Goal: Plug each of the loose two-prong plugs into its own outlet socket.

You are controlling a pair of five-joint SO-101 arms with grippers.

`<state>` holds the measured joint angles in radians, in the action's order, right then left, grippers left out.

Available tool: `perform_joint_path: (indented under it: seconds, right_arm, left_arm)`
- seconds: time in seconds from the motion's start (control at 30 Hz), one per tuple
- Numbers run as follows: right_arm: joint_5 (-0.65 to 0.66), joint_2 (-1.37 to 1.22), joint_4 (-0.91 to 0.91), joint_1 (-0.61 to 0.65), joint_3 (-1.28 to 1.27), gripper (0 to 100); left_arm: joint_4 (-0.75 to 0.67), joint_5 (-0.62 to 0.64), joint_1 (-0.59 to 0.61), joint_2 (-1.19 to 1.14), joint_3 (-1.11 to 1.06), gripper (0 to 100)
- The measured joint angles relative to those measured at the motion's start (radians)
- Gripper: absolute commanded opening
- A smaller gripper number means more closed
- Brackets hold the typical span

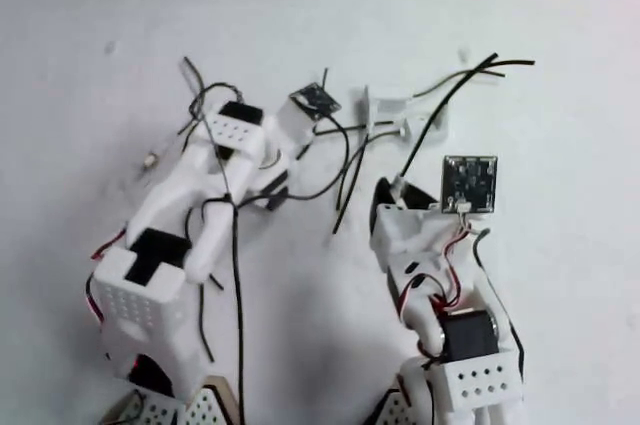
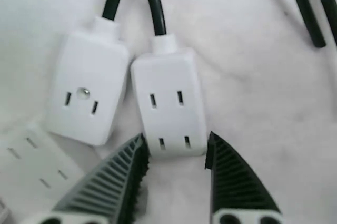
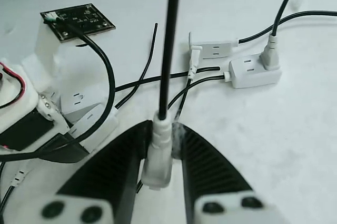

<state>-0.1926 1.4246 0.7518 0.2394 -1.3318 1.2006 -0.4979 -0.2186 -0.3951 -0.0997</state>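
Sockets, plugs and cords across a white table (image 1: 100, 25). At left, my left gripper (image 2: 175, 147) stands spread, its ribbed fingers (image 2: 113, 182) flanking the near end of a white outlet socket (image 2: 168, 103); whether they touch it I cannot tell. A second socket (image 2: 87, 95) lies just beside that one, each trailing a black lead (image 2: 152, 8), and a slotted white block (image 2: 31, 166) lies next to them. Farther right, near the table's middle, two more lie side by side: a loaded socket (image 3: 253, 74) that already carries a seated plug (image 3: 270, 55), and another loaded socket (image 3: 213, 50) just beside it. At right, my right gripper (image 3: 163, 132) is pinching a loose white plug (image 3: 157, 155) between its dark pads (image 3: 205, 166). The plug's black cord (image 3: 171, 39) runs out past the fingertips, and the plug is held apart from that middle pair.
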Motion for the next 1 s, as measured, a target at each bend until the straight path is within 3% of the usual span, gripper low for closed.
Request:
perform_joint_path:
  seconds: [0.37,0.5,0.67,0.87,1.0]
  right_arm:
    - [0.000,0.000,-0.015,-0.081,0.000,1.9]
    - [0.000,0.000,-0.015,-0.080,0.000,1.9]
    - [0.000,0.000,-0.015,-0.106,0.000,1.9]
    - [0.000,0.000,-0.015,-0.109,0.000,1.9]
    - [0.000,0.000,-0.015,-0.115,0.000,1.9]
  left_arm:
    - [0.244,0.011,-0.098,0.104,-0.057,2]
    - [0.242,0.069,-0.161,0.281,-0.209,5]
    - [0.150,0.132,-0.204,0.473,-0.417,26]
    - [0.103,0.172,-0.183,0.551,-0.493,23]
    - [0.196,0.172,-0.183,0.606,-0.483,23]
